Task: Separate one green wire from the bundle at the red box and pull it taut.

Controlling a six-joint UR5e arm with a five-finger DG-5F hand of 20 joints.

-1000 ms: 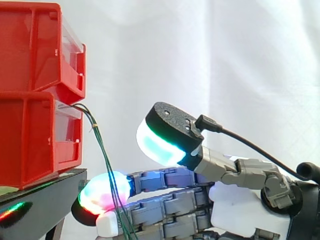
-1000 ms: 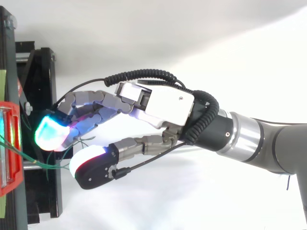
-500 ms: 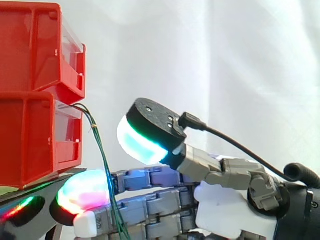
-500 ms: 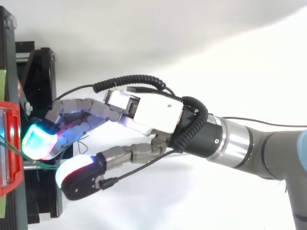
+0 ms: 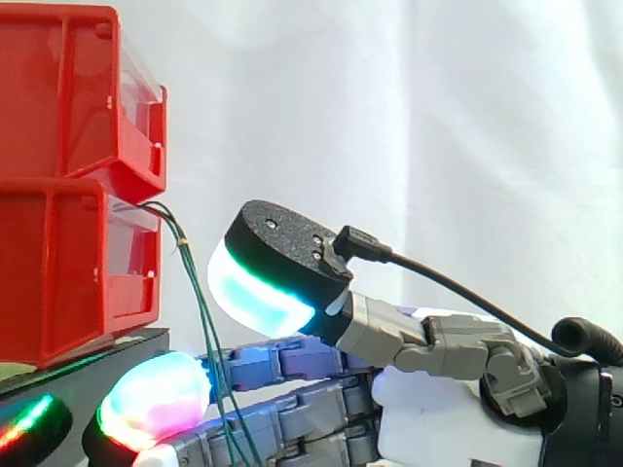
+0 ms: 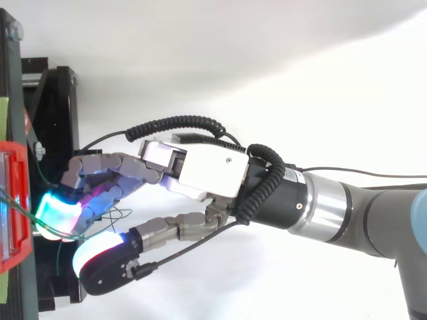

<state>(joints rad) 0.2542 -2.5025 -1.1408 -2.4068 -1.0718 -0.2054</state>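
Observation:
A thin bundle of green wires (image 5: 199, 309) comes out of the lower red bin (image 5: 58, 277) and hangs down in front of the black stand (image 5: 92, 375). My hand (image 5: 458, 428) reaches in from the right with its fingers bent in towards the thumb. The wires run down across the fingers just behind the glowing fingertips (image 5: 156, 399). The thumb is raised above them, its cyan pad apart from the wires. From above, the wires (image 6: 25, 217) leave the red bin (image 6: 17, 200) and pass between the fingers and thumb of the hand (image 6: 207, 163). Nothing is pinched.
A second red bin (image 5: 58, 88) is stacked on the lower one. The black stand (image 6: 57, 93) fills the left edge from above. A white curtain hangs behind, and white floor lies under the arm.
The hand has moved left towards the bins, so its fingertips now reach past the hanging wires to the stand. The thumb has come closer to the wires. The wires hang as before.

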